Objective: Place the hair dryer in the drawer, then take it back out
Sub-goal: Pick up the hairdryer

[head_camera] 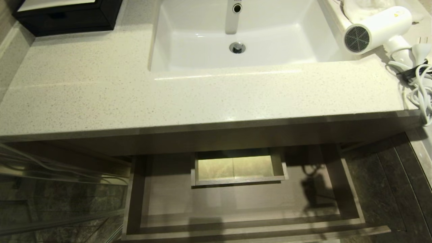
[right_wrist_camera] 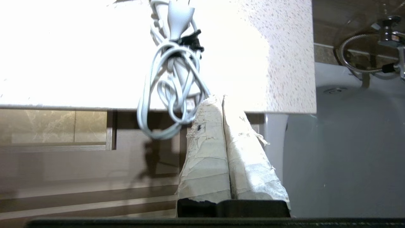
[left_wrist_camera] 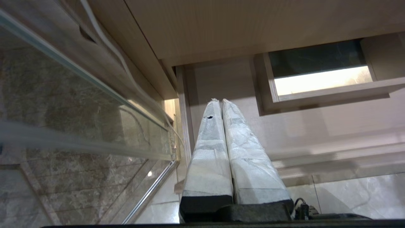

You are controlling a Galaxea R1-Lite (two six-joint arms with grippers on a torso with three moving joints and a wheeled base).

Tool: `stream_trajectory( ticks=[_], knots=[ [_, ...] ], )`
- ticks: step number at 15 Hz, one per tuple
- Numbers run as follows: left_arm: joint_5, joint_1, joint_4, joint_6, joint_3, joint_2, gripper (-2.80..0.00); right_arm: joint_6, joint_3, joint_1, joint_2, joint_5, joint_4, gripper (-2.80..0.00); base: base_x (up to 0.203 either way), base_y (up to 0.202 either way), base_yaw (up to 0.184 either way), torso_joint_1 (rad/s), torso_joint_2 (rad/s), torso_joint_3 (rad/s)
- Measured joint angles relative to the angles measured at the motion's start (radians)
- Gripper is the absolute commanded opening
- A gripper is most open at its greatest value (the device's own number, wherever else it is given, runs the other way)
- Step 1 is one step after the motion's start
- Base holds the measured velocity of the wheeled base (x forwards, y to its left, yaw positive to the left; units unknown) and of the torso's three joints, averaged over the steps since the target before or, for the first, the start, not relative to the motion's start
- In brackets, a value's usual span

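Pulled wide open below the counter edge, nearest the head camera: very wide, shallow light-brown wood-grain drawer [head_camera: 243, 202], bare inside apart from a boxed rectangular cutout [head_camera: 238, 168] at its back. Above it, broad speckled off-white stone countertop [head_camera: 135, 98], overhanging the rear part of the drawer. Sunk into the counter, white rectangular ceramic basin [head_camera: 270, 40] with a chrome drain [head_camera: 237, 47] and a round overflow hole. At the far left corner, small black box [head_camera: 67, 15].

On the counter's right end, just beside the basin rim: white smooth plastic hair dryer [head_camera: 378, 28], lying on its side, grey mesh grille facing the basin. Near it, bundled white power cord [head_camera: 418, 81], loops spilling over the counter's front edge and hanging above the drawer's right side. Behind the dryer, a white cloth towel [head_camera: 364, 6].

Left gripper [left_wrist_camera: 220, 100] low over the drawer's left side beside a glass panel [left_wrist_camera: 79, 104], taped fingers pressed together, holding nothing. Right gripper [right_wrist_camera: 220, 96] below the counter edge, just beside the dangling cord, jaws likewise closed and empty.
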Motion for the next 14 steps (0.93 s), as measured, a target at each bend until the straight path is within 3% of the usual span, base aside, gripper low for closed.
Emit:
stream_trajectory(
  ticks=[7,8,12,14],
  knots=[
    [0.0,0.0,0.0,0.0,0.0,0.0,-2.8,0.003,-0.252,-0.001,0.279,0.001,0.036,-2.8,0.0,0.0,0.0,0.027,-0.02,0.012],
    [0.0,0.0,0.0,0.0,0.0,0.0,-2.8,0.005,-0.264,-0.001,0.307,0.006,0.066,0.0,0.0,0.0,0.0,0.0,0.0,0.0],
    [0.0,0.0,0.001,0.0,0.0,0.0,-2.8,-0.003,-0.309,0.0,0.388,0.026,0.123,0.0,0.0,0.0,0.0,0.0,0.0,0.0],
    [0.0,0.0,0.001,0.0,0.0,0.0,-2.8,-0.003,-0.329,-0.003,0.409,0.095,0.139,0.0,0.0,0.0,0.0,0.0,0.0,0.0]
  ],
)
